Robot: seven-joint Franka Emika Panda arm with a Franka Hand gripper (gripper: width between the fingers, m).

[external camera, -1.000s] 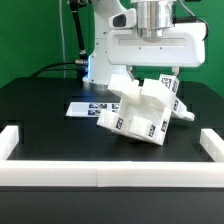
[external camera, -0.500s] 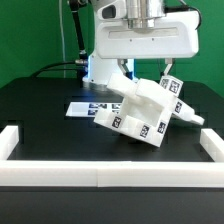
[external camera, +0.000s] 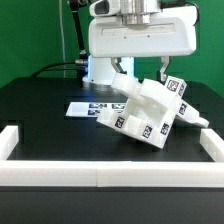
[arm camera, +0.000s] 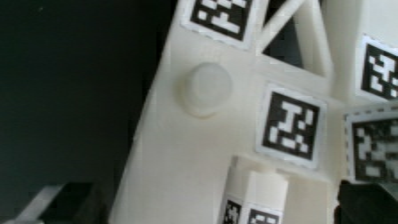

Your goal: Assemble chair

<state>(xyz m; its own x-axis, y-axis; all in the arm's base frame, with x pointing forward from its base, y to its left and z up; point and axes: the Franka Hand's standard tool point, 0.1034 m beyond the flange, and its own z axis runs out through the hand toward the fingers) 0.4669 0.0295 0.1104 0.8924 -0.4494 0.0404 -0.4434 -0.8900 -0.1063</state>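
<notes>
Left of the jaws, the marker board [external camera: 80,106] lies on the bench [external camera: 40,110]. The jaws have risen, spread wide and empty; the chair [external camera: 145,112] lies tilted directly beneath them, apparently released for a fresh grip.

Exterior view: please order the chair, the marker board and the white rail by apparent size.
1. white rail: spans the whole picture, but lies nearest the camera.
2. chair.
3. marker board: partly hidden behind the chair.
</notes>
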